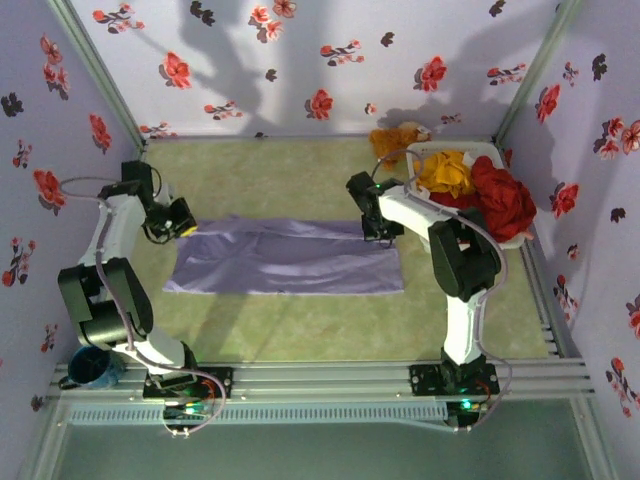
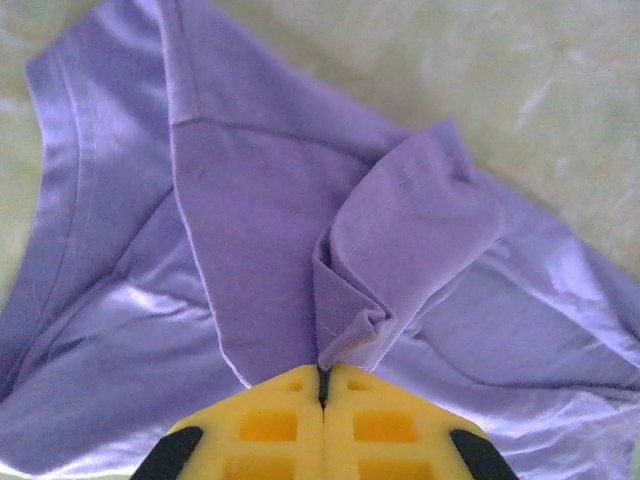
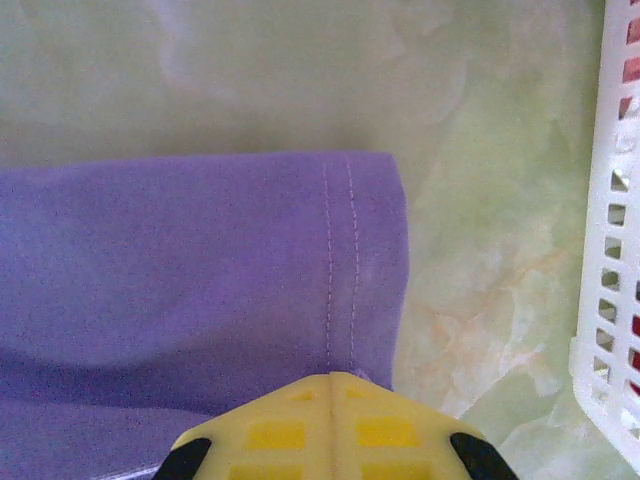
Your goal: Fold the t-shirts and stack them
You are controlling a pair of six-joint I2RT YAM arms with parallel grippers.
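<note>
Two hands grip opposite ends of the purple t-shirt, which lies spread flat across the middle of the green counter, as we see from above. The left hand sits at the shirt's far left corner, the right hand at its far right corner. A white basket at the counter's far right holds a red t-shirt and a yellow t-shirt heaped together. A brown plush toy lies just left of its back left corner.

From the left wrist, we find the left hand shut tight, its yellow fingers pinching a bunched fold of the purple t-shirt.

From the right wrist, we see the right hand closed on the stitched hem of the purple t-shirt. The basket wall stands near on the right, apart from the cloth.
</note>
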